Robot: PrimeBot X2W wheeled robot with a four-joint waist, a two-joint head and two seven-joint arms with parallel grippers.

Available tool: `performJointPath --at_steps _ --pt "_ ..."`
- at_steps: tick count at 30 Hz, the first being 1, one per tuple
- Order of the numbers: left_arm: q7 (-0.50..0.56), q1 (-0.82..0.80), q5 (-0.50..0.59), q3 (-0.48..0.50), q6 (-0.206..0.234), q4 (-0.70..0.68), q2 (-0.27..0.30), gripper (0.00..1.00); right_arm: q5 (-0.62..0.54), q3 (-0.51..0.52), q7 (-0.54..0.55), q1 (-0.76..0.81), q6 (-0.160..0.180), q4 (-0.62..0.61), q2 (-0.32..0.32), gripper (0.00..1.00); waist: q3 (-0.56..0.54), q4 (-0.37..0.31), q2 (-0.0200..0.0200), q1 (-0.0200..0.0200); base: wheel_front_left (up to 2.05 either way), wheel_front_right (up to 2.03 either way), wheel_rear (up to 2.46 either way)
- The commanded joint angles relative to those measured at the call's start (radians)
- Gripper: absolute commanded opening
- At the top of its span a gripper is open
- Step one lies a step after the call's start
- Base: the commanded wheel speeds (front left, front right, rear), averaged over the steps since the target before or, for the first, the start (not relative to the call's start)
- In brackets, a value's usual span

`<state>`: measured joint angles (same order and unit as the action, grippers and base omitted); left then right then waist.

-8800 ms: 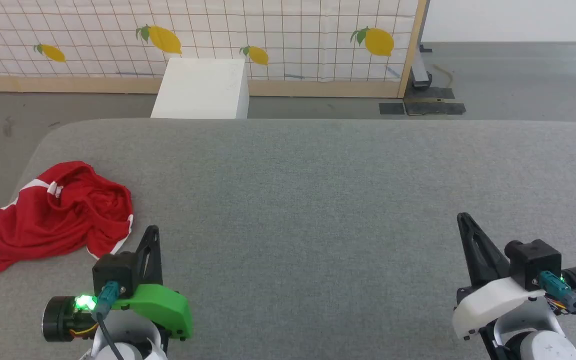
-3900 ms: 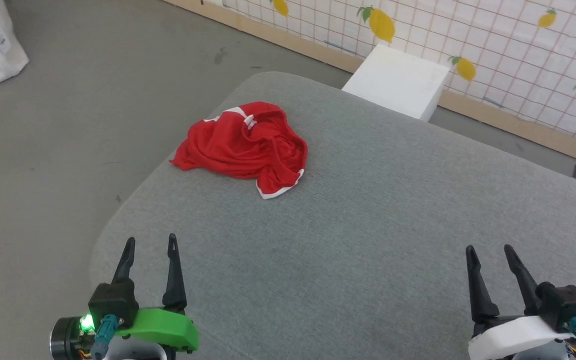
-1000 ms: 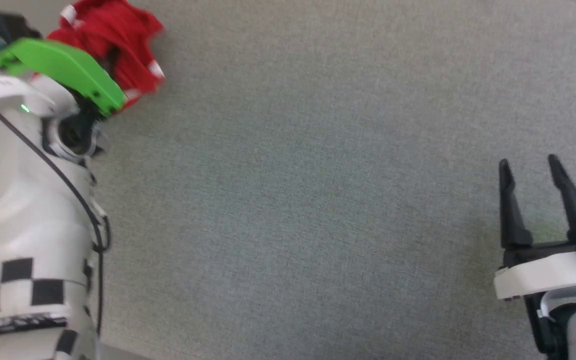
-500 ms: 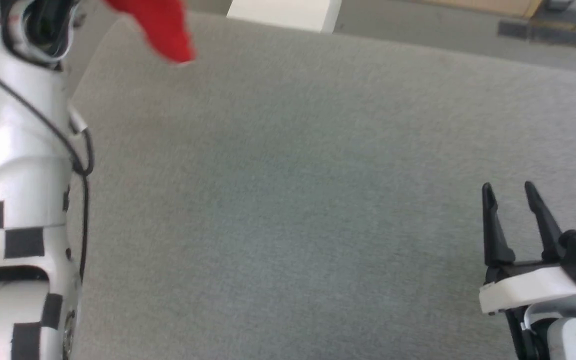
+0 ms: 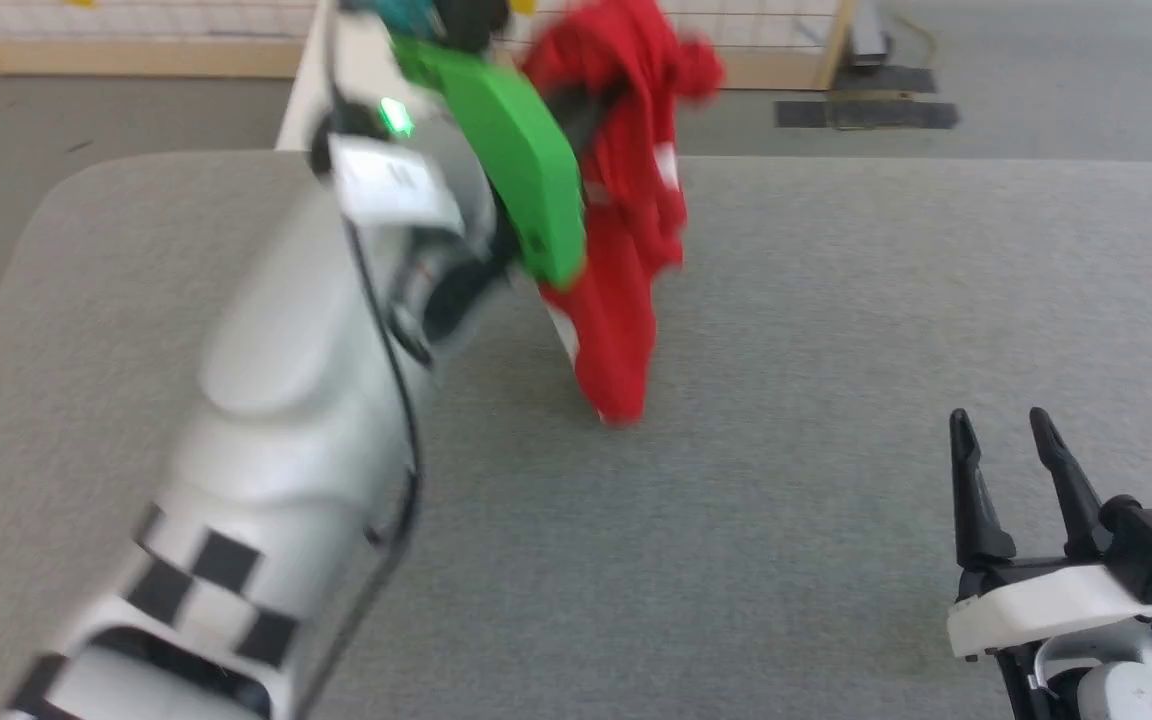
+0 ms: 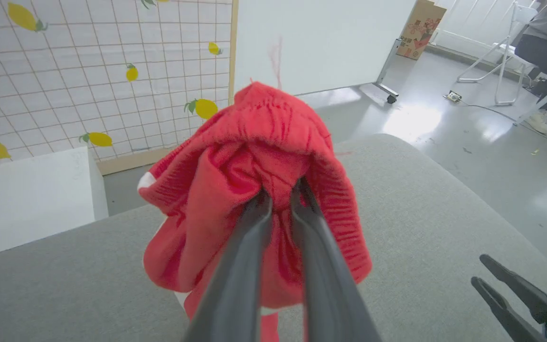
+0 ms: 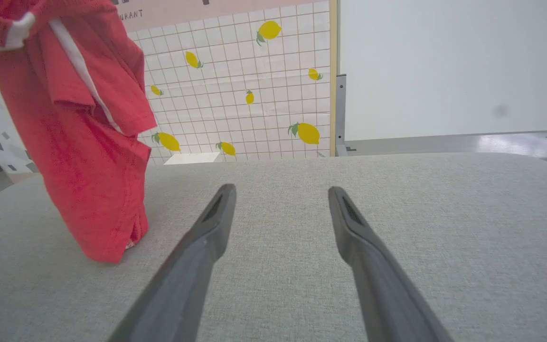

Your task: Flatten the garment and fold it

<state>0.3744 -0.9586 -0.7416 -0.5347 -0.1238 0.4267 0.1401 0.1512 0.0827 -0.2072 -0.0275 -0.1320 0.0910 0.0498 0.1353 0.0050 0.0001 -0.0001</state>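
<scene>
High over the far part of the grey, cloth-covered worktop (image 5: pixel 836 300), my left tool (image 6: pixel 280 192) has its two long dark fingers pinched almost together on a bunch of the garment (image 6: pixel 254 137). The thin red fabric drapes over the fingertips like a hood and shows a fine ribbed weave. From that grip it hangs in a long crumpled fall, with a white trim stripe (image 7: pixel 79 61) running down one fold. Its lowest end hangs above the worktop's woven surface, well in from the edges. Near the worktop's near right corner, my right tool (image 5: pixel 996 425) sits low over the surface, its tapered fingers spread wide and holding nothing, well apart from the cloth.
</scene>
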Motion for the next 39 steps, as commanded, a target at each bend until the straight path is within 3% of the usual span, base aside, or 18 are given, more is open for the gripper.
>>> performJointPath --at_steps 1,7,15,16,17,18,24,27,34,39 --pt "-0.012 0.047 -0.014 -0.025 -0.007 0.016 -0.016 0.00 -0.001 0.002 -0.006 0.005 0.001 0.000 0.000 1.00 -0.014 -0.063 -0.0001 0.0001 0.00 0.00 0.00" --pt "-0.021 0.209 -0.067 -0.134 -0.007 0.120 -0.071 0.00 -0.005 0.003 -0.002 0.003 0.001 -0.008 0.000 1.00 -0.008 -0.088 -0.0001 0.0001 0.00 0.00 0.00" --pt "0.121 0.331 -0.139 -0.258 0.019 0.242 -0.088 0.00 0.003 0.003 0.000 0.018 0.001 -0.010 0.000 1.00 -0.015 -0.077 -0.0001 0.0001 0.00 0.00 0.00" --pt "0.127 0.336 -0.151 -0.260 0.021 0.243 -0.089 0.08 0.004 0.004 0.000 0.021 0.001 -0.010 0.000 1.00 -0.017 -0.072 -0.0001 0.0001 0.00 0.00 0.00" --pt "0.126 0.339 -0.170 -0.257 0.024 0.238 -0.089 0.44 0.004 0.005 0.000 0.024 0.001 -0.009 0.000 1.00 -0.020 -0.066 -0.0001 0.0001 0.00 0.00 0.00" --pt "0.118 0.341 -0.191 -0.251 0.026 0.226 -0.089 1.00 0.005 0.005 -0.001 0.026 0.001 -0.008 0.000 1.00 -0.022 -0.060 -0.0001 0.0001 0.00 0.00 0.00" --pt "0.081 0.320 -0.352 -0.193 0.043 0.132 -0.090 1.00 0.004 0.008 0.002 0.039 0.001 -0.005 0.000 1.00 -0.053 -0.018 -0.0001 0.0001 0.00 0.00 0.00" --pt "0.013 0.296 -0.387 -0.132 0.049 0.097 -0.089 1.00 0.004 0.012 0.003 0.045 0.001 -0.003 0.000 1.00 -0.073 0.003 -0.0001 0.0001 0.00 0.00 0.00" --pt "-0.262 0.307 -0.358 0.032 0.068 0.026 -0.010 1.00 0.013 0.012 0.008 0.060 0.001 -0.003 0.000 1.00 -0.120 0.034 -0.0001 0.0001 0.00 0.00 0.00" --pt "-0.439 0.371 -0.250 0.080 0.124 -0.025 0.089 1.00 0.019 0.009 0.021 0.077 0.001 -0.012 0.000 1.00 -0.142 0.055 -0.0001 0.0001 0.00 0.00 0.00"
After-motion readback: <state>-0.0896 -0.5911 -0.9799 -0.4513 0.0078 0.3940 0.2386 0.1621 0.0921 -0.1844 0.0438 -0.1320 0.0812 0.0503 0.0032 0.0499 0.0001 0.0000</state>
